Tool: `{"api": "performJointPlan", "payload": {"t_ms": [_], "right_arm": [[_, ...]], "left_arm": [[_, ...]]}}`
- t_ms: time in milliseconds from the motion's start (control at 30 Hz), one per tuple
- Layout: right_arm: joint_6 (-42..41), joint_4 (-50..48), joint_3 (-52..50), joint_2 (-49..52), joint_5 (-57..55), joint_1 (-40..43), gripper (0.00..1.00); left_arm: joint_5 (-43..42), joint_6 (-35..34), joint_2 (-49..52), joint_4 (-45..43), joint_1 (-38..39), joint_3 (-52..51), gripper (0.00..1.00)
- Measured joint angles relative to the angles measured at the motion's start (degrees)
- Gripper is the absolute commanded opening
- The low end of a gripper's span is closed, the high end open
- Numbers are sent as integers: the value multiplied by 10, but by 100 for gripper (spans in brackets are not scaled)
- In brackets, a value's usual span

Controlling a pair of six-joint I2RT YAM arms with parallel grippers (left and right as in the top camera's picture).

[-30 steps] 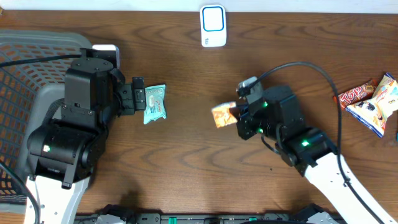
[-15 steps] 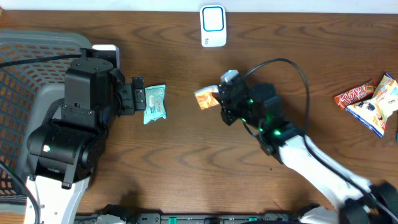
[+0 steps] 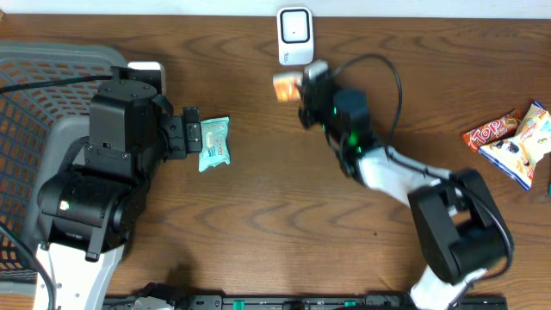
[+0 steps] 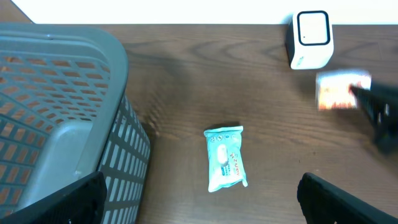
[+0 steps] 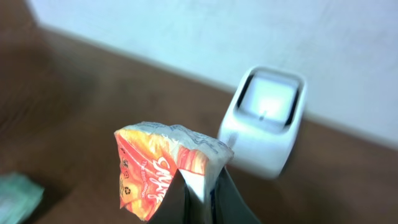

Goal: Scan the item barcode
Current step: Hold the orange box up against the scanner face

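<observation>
Got the orange crinkly snack packet [image 3: 287,85] pinched in the right gripper [image 3: 301,89], poking left, near the white boxy scanner [image 3: 295,34].

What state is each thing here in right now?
Right claw: shut on the orange packet
Orange packet: held aloft near the scanner
Scanner: standing upright
Left claw: open, holding nothing
Teal packet: lying flat on table
Red packet: lying far right
Basket: upright
</observation>
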State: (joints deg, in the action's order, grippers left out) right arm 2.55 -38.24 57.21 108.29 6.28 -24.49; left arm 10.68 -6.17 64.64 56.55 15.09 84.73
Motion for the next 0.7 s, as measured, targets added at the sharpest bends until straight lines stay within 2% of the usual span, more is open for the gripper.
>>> {"api": "performJointPlan", "payload": {"t_ms": [367, 700], "right_arm": [[6, 9, 276, 180, -8, 48, 1], [7, 5, 450, 346, -3, 53, 1]], "left_arm": [[0, 0, 0, 0, 0, 0, 98], [0, 0, 0, 0, 0, 0, 98]]}}
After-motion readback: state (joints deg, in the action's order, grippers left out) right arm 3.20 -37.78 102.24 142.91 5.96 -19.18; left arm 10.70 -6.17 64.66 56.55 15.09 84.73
